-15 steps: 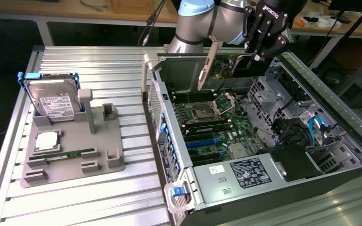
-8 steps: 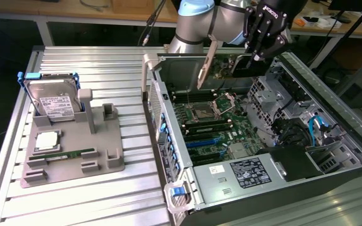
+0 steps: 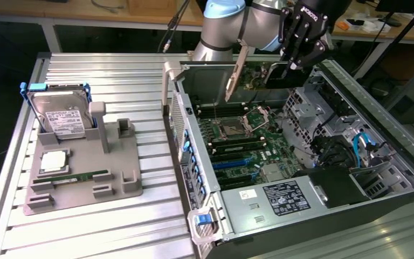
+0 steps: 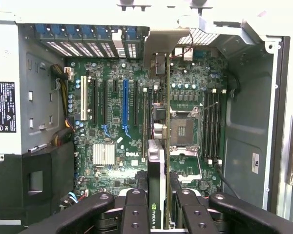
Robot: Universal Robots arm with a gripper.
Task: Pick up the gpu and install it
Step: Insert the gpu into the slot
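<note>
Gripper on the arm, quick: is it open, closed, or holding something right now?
Gripper: closed, holding the gpu by its edge.

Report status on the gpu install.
Tool shut on gpu. Gpu held on edge over the open case, above the motherboard, not seated. Nothing seen between it and the slots.

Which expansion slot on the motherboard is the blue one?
The long blue slot, flanked by black slots; it lies between the white slot and the gpu held in the gripper.
</note>
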